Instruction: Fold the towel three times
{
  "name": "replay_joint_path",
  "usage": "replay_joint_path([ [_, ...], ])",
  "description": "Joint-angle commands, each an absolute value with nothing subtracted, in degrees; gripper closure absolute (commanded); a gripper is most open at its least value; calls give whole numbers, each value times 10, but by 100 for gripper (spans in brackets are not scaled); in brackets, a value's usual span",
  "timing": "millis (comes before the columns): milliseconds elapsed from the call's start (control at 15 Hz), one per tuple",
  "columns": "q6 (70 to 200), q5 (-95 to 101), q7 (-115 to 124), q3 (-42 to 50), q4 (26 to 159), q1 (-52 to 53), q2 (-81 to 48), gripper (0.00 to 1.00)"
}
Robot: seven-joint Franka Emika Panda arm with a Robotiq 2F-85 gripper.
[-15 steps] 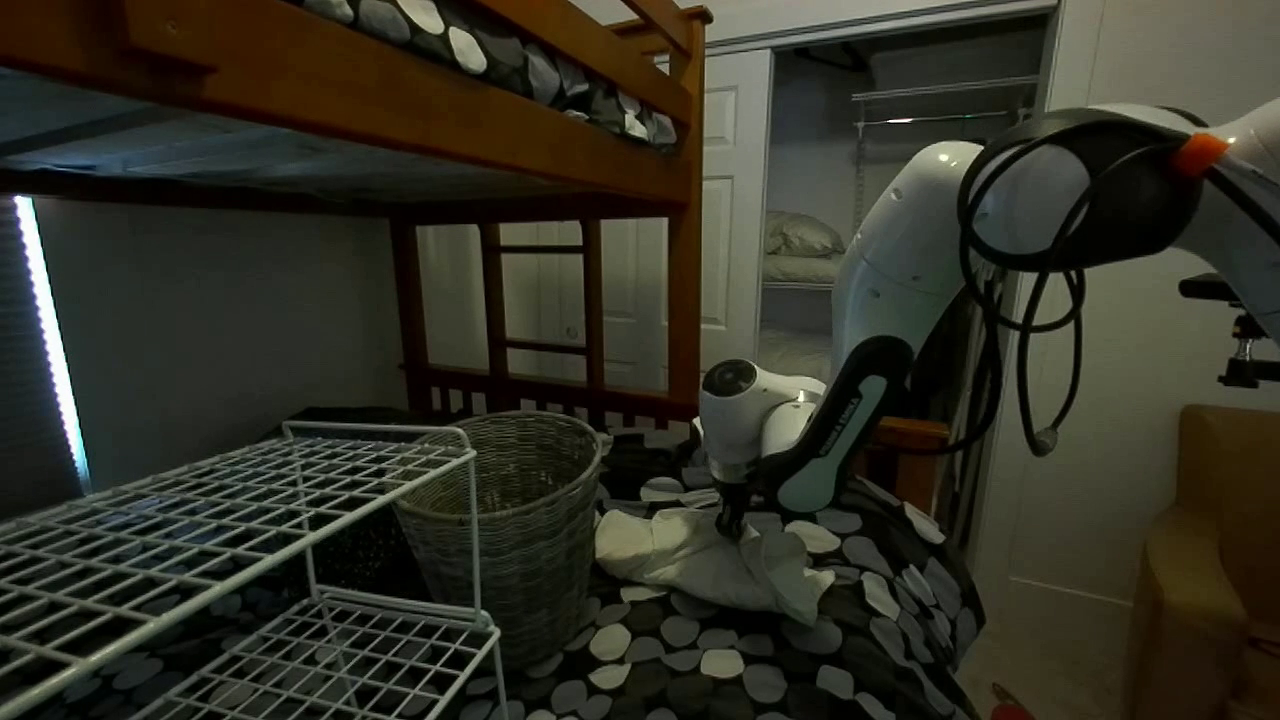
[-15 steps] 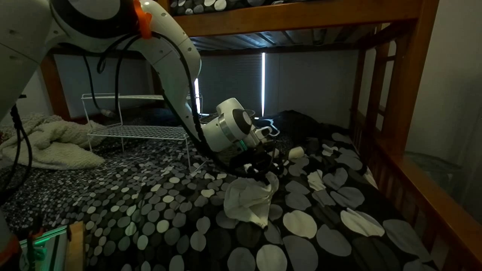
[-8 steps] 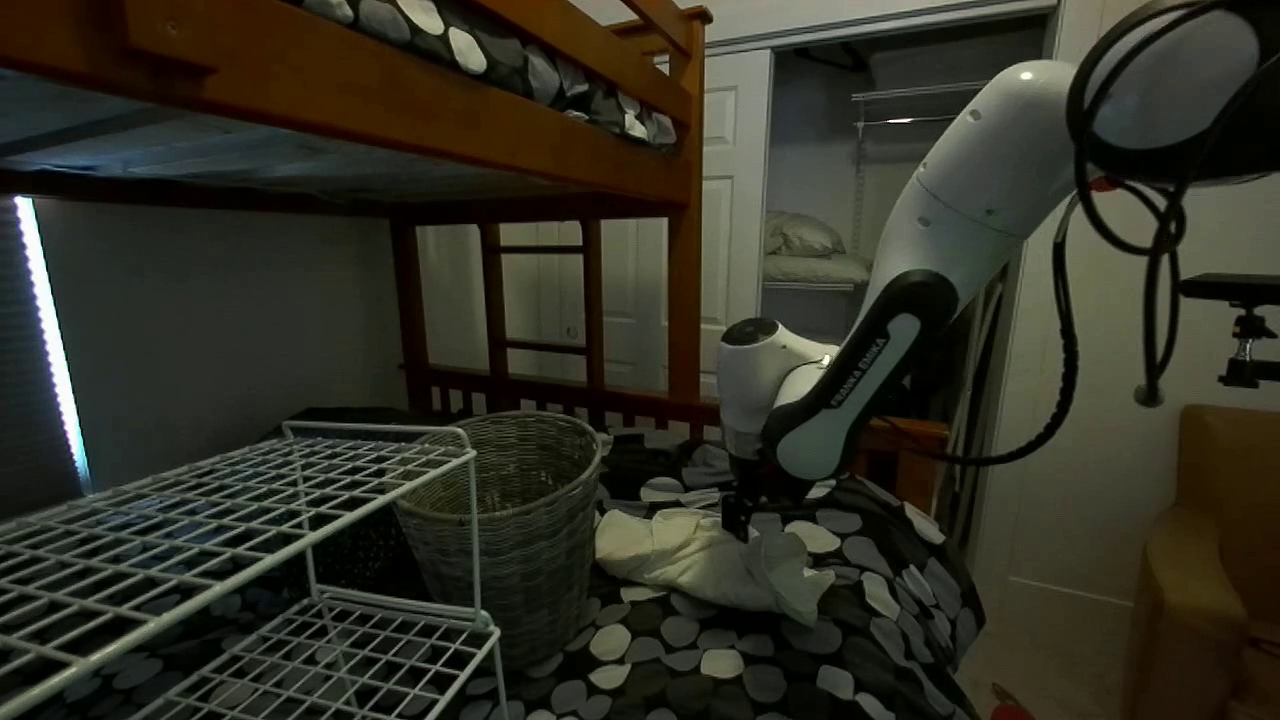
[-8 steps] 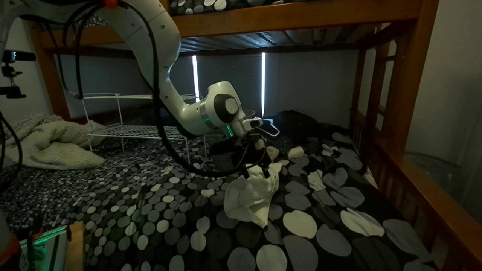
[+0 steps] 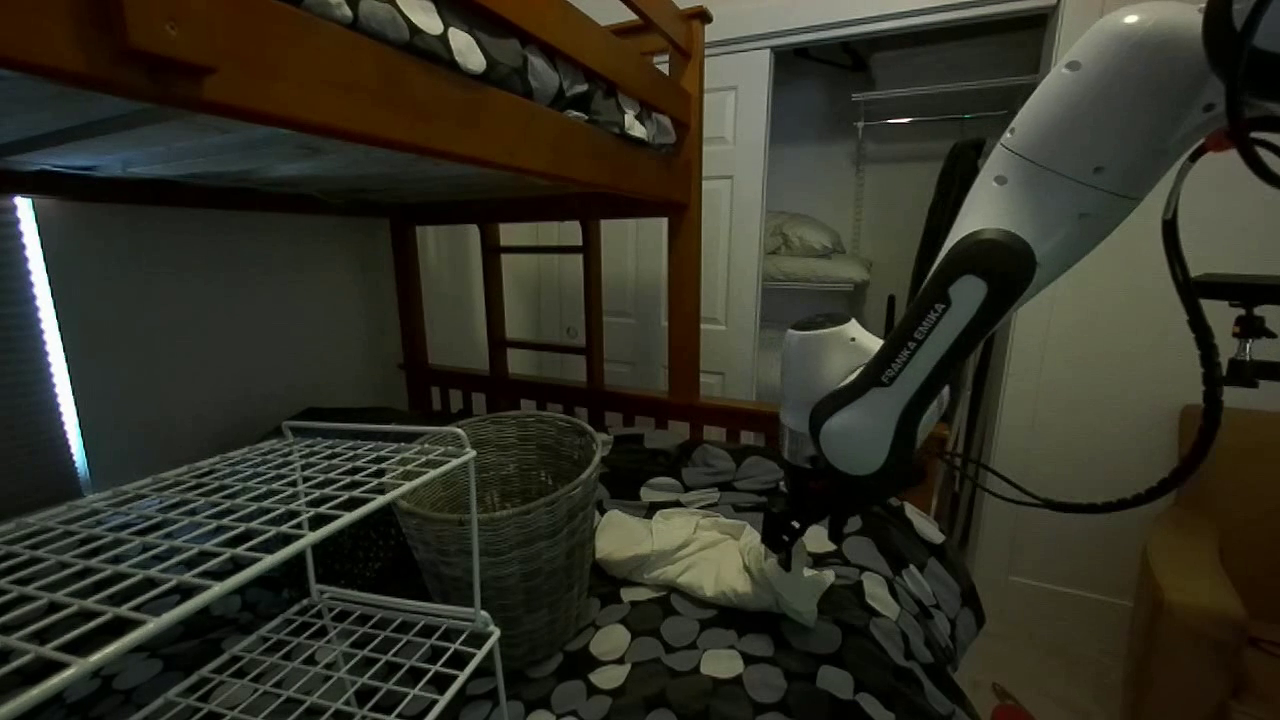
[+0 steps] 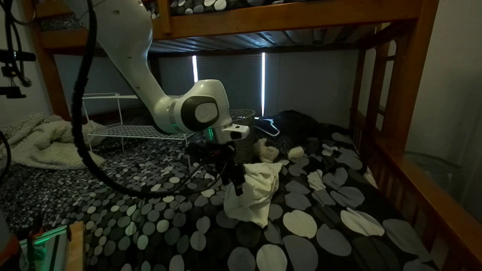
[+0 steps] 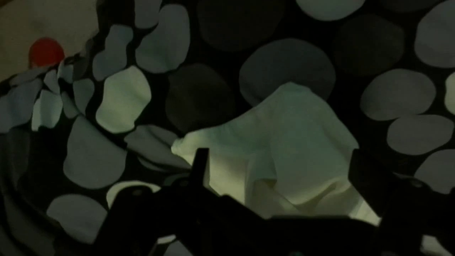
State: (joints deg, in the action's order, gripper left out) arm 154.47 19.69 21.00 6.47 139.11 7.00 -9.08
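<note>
The towel [image 5: 690, 550], a rumpled off-white bundle, lies on the dotted bed cover [image 5: 720, 660] beside the wicker basket in an exterior view. Seen from elsewhere, its near end [image 6: 250, 203] spreads into a loose flap. My gripper [image 6: 232, 186] points down over this end, away from the basket. In the wrist view the gripper [image 7: 279, 153] is open, its fingers [image 7: 201, 167] wide apart with towel cloth [image 7: 305, 138] below and between them. Whether the fingertips touch the cloth I cannot tell. The towel's middle is out of the wrist view.
The wicker basket [image 5: 500, 590] stands against the towel's far end, with a white wire rack [image 5: 240, 490] alongside. The upper bunk's wooden rail [image 6: 293, 17] hangs over the bed. A fleecy blanket [image 6: 56, 146] and a hanger [image 6: 273, 130] lie farther off.
The gripper has moved along the towel, away from the basket, towards the loose end. It stood over the towel's middle a second ago. The towel's outline looks nearly the same.
</note>
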Motion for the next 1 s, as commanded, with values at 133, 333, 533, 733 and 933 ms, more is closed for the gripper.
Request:
replay_joint_path([
  [133, 1656, 42, 222, 33, 1478, 40, -79, 0],
  [333, 1735, -76, 206, 2, 1505, 26, -91, 0],
  [533, 1720, -59, 207, 16, 1493, 41, -93, 0],
  [733, 1721, -65, 207, 14, 1493, 38, -94, 0],
  [933, 1722, -34, 278, 59, 1465, 63, -119, 0],
])
